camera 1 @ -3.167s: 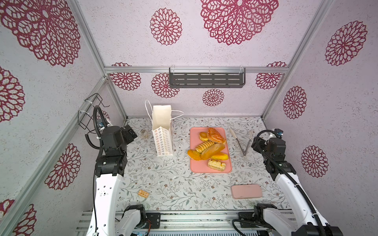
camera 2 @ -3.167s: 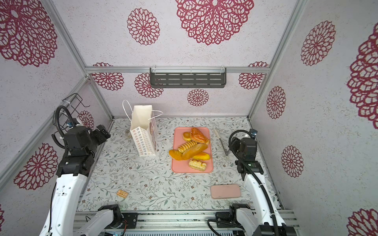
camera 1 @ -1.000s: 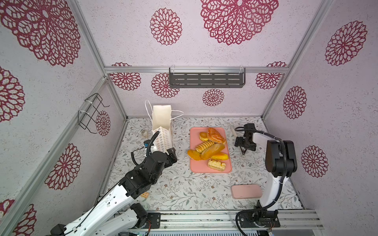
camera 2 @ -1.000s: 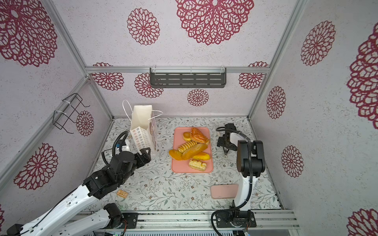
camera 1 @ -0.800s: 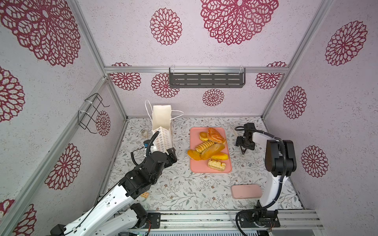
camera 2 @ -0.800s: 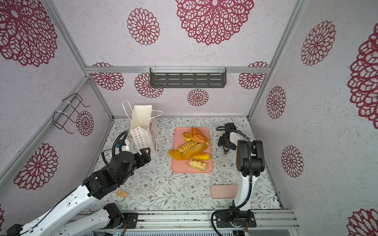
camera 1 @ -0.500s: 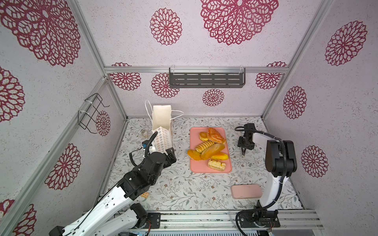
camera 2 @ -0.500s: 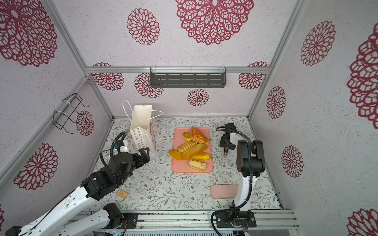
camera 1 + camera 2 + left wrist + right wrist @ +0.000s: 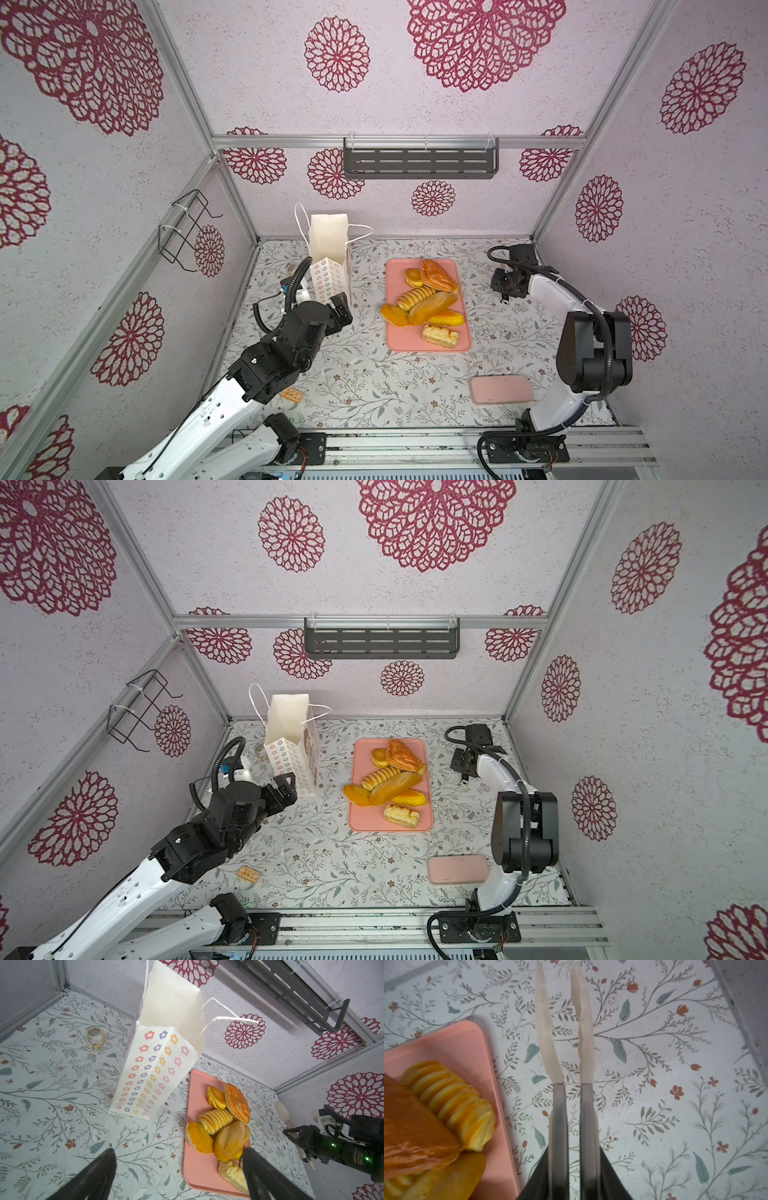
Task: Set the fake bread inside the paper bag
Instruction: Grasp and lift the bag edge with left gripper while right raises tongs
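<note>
Bread (image 9: 446,1095) is cut off in the right wrist view, beside the right gripper (image 9: 573,1153) clamping tongs (image 9: 557,1115); left gripper (image 9: 178,1150) gapes near bag (image 9: 153,1068).

Left pincer (image 9: 177,1150) gapes wide; right pincer (image 9: 574,1167) clamps tongs (image 9: 559,1115).

You have two arms of one build: the left arm (image 9: 216,415) and the right arm (image 9: 552,291) each join glossy white links to blocky matte-black joint housings, and the left one's white shell is dotted with small dark holes. A ribbed black cable (image 9: 299,274) runs beside each wrist, and the black base plates (image 9: 313,446) are screwed to a silver rail (image 9: 415,453). Your left gripper (image 9: 176,1157) has tapered black fingers, and two green lights (image 9: 332,1144) glow on the right arm's dark wrist.
</note>
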Robot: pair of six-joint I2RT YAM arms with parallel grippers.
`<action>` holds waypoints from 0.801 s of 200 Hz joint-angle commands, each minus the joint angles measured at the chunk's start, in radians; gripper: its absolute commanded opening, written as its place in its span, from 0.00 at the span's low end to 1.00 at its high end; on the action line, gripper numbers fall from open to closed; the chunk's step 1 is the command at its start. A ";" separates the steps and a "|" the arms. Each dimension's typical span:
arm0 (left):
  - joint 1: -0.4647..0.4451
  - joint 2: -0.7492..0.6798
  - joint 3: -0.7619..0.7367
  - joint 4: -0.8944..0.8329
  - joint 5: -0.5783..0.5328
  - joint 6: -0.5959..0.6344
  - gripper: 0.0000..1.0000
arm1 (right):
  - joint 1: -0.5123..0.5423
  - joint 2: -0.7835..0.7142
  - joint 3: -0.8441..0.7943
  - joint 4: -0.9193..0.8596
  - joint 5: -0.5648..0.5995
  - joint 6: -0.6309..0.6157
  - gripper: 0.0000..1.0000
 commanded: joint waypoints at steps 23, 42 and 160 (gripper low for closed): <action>0.110 0.004 0.145 -0.152 0.006 0.109 0.98 | 0.005 -0.154 -0.020 -0.015 -0.046 0.045 0.27; 0.176 0.022 0.222 -0.215 0.017 0.163 0.98 | 0.007 -0.202 -0.034 -0.009 -0.078 0.063 0.26; 0.556 0.532 0.646 -0.309 0.404 0.412 0.92 | 0.237 -0.411 0.014 -0.160 -0.182 0.030 0.24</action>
